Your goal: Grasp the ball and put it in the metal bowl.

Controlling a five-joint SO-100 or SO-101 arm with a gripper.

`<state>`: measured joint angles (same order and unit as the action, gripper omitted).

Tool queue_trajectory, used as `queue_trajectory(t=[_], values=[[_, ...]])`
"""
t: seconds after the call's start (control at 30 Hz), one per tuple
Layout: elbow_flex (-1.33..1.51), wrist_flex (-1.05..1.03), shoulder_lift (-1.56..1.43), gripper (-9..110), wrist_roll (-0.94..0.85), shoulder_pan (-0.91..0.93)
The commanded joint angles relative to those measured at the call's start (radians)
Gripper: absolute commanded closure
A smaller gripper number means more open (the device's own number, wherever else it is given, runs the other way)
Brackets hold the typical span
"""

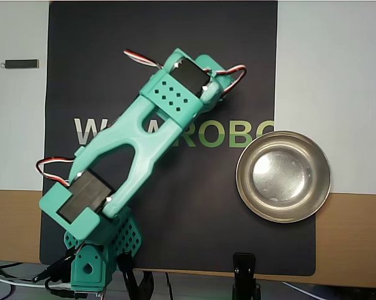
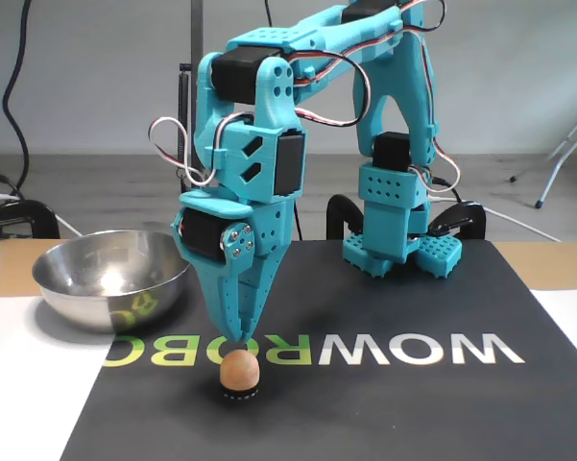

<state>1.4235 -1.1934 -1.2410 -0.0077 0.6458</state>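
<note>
Pointing straight down, claw (image 2: 238,338) tips just above ball (image 2: 239,370) (fingers together, closed on nothing); bowl (image 2: 110,276) apart.

My arm (image 2: 269,144) was smooth teal plastic. The metal bowl (image 2: 110,277) was shiny silver, like a mirror. The ball (image 2: 240,370) looked dull and smooth. The mat (image 1: 194,206) was flat black, not shiny. The table edge (image 1: 350,237) looked like wood.
</note>
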Motion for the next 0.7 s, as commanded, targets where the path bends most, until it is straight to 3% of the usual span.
queue_trajectory(t=[0.0,0.13,0.67], values=[[-0.005,0.005,-0.005,83,0.003,-0.002],[-0.005,-0.002,-0.005,69,0.003,-0.002],[0.044,0.005,-0.008,68,0.002,-0.003]])
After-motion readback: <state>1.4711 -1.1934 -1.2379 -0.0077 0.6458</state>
